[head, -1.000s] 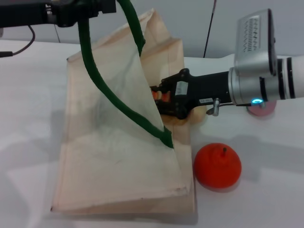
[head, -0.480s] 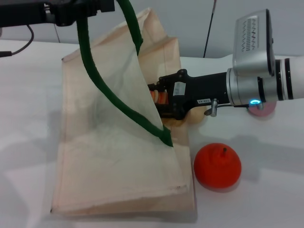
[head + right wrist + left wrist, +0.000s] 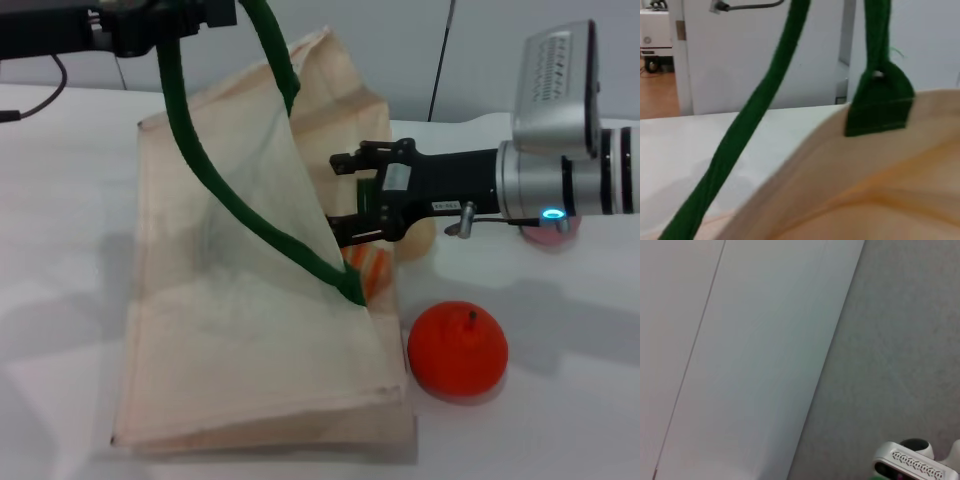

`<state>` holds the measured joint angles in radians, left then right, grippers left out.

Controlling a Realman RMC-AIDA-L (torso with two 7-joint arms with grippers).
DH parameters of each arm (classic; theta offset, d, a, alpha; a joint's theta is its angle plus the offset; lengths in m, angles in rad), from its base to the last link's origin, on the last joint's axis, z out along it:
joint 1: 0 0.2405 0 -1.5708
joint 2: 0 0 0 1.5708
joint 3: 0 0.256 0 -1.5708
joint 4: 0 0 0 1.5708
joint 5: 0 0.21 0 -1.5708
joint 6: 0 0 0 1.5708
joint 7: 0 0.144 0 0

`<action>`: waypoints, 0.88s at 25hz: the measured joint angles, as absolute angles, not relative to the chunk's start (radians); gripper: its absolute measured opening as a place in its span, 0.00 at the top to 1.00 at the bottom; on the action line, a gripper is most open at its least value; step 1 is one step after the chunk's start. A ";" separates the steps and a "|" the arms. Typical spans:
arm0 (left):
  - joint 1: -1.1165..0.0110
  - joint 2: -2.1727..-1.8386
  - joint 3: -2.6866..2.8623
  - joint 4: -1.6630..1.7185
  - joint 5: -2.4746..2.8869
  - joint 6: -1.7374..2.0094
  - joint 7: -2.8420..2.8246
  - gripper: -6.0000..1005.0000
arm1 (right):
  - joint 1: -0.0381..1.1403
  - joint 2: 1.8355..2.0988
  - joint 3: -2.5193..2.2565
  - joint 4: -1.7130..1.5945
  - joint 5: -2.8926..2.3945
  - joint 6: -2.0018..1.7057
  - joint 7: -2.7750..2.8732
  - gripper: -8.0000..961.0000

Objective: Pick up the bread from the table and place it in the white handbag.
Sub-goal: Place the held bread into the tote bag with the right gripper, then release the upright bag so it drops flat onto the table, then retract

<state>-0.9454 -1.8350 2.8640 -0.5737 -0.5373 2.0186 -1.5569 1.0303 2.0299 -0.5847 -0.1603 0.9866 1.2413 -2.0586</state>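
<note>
The white handbag (image 3: 240, 330) lies on the table, its mouth held open by a green handle (image 3: 215, 180) lifted at the upper left. My left gripper (image 3: 165, 25) is shut on that handle's top. My right gripper (image 3: 345, 195) is open and empty at the bag's mouth. The bread (image 3: 366, 268), striped orange and cream, lies just below it at the mouth's edge, partly hidden by the handle's end. The right wrist view shows the handle (image 3: 755, 115) and the bag's cream fabric (image 3: 890, 195) close up. The left wrist view shows wall and part of my right arm.
An orange fruit (image 3: 457, 350) sits on the table right of the bag. A pale bun (image 3: 420, 240) and a pink ball (image 3: 548, 236) lie partly hidden behind my right arm. A black cable (image 3: 441, 60) hangs at the back.
My right gripper has opened and pulled back a little to the right. The bread has left its fingers and now lies lower, in the bag's mouth.
</note>
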 joint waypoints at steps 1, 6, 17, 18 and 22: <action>-0.943 -1.834 2.864 -0.574 -0.538 2.019 -1.557 0.98 | 1.024 2.030 -0.583 -0.164 0.987 1.241 -2.059 0.16; -0.936 -1.833 2.864 -0.574 -0.539 2.015 -1.557 0.98 | 0.978 2.027 -0.549 -0.192 0.986 1.204 -2.058 0.08; -0.904 -1.840 2.862 -0.574 -0.539 1.969 -1.558 0.96 | 0.808 2.023 -0.248 -0.285 0.986 1.173 -2.071 0.09; -0.902 -1.840 2.862 -0.574 -0.539 1.964 -1.560 0.96 | 0.800 2.023 -0.227 -0.287 0.986 1.173 -2.076 0.09; -0.899 -1.849 2.862 -0.574 -0.540 1.930 -1.564 0.95 | 0.772 2.023 -0.158 -0.289 0.986 1.173 -2.101 0.09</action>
<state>-0.8991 -1.8487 2.8624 -0.5737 -0.5398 1.9297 -1.5641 0.7724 2.0232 -0.1585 -0.2889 0.9863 1.1735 -2.1007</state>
